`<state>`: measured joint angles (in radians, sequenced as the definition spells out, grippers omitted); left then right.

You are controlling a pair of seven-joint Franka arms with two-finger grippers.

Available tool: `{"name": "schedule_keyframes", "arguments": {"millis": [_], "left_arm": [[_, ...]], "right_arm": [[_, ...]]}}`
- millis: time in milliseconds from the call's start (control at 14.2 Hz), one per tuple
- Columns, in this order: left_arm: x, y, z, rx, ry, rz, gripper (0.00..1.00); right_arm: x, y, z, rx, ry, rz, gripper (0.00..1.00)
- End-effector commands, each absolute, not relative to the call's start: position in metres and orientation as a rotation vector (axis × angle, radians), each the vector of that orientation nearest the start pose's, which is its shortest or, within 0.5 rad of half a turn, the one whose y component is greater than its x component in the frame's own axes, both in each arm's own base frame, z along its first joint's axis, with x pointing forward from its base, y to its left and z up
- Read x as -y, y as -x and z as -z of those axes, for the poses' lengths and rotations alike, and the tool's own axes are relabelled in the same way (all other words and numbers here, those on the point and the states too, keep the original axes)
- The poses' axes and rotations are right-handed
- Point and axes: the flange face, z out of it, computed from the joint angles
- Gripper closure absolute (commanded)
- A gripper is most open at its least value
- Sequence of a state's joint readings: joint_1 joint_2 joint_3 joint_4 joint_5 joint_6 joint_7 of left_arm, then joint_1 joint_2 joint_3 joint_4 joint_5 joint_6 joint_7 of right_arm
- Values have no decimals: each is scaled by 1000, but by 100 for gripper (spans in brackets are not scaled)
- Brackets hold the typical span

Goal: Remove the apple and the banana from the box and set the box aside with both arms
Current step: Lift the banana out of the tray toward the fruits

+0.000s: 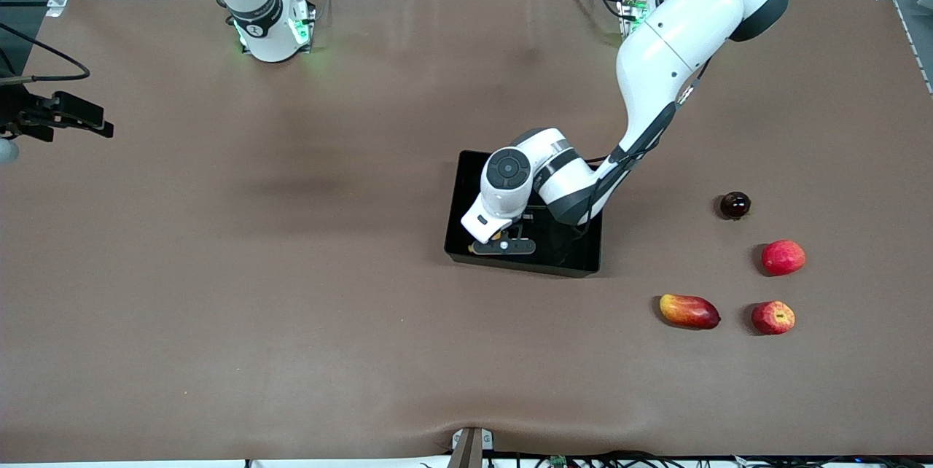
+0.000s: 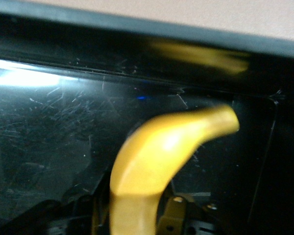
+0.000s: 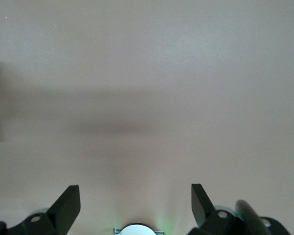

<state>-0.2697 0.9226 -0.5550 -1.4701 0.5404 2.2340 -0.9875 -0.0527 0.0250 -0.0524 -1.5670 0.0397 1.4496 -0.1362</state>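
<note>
The black box (image 1: pixel 466 169) lies mid-table. My left gripper (image 1: pixel 503 245) is down inside it, shut on the yellow banana (image 2: pixel 157 156). In the left wrist view the banana curves out from between the fingers, just over the box's scratched floor (image 2: pixel 49 127). In the front view my hand hides almost all of the banana. The red apple with a yellowish patch (image 1: pixel 773 317) lies on the table toward the left arm's end, nearer the front camera than the box. My right gripper (image 1: pixel 86 118) waits open and empty over bare table at the right arm's end, also shown in the right wrist view (image 3: pixel 135 200).
A second red apple (image 1: pixel 783 257), a red-and-yellow oblong fruit (image 1: pixel 689 310) and a small dark round fruit (image 1: pixel 735 204) lie near the patched apple. The brown table (image 1: pixel 291 293) stretches wide between the box and the right arm's end.
</note>
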Motion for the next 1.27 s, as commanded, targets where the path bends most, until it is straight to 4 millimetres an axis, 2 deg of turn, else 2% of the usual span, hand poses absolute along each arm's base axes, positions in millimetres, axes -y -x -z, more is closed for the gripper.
{"name": "schedule_keyframes", "arguments": {"millis": [0, 141, 282, 493, 634, 775, 915, 986, 1056, 1197], "left_arm": [[462, -548, -192, 22, 3133, 38, 100], [457, -552, -210, 21, 3100, 43, 100], [452, -557, -239, 31, 3081, 73, 100], [451, -556, -285, 42, 3066, 112, 100], [445, -557, -316, 58, 3049, 147, 100], [426, -566, -344, 100, 3017, 169, 100], [392, -582, -364, 120, 2997, 136, 100], [373, -590, -371, 114, 2995, 111, 100], [350, -601, -377, 116, 2981, 88, 100], [295, -624, -380, 144, 2973, 32, 100]], "right_arm": [[58, -551, -609, 53, 3062, -189, 0], [60, -552, -607, 48, 3061, -198, 0], [54, -551, -603, 62, 3057, -226, 0], [48, -551, -607, 67, 3030, -208, 0], [36, -555, -604, 65, 2992, -205, 0], [23, -558, -601, 33, 2961, -211, 0], [16, -559, -602, -24, 2912, -204, 0], [4, -562, -601, -37, 2900, -196, 0], [-17, -566, -594, -52, 2903, -213, 0], [-54, -577, -575, -102, 2910, -234, 0]]}}
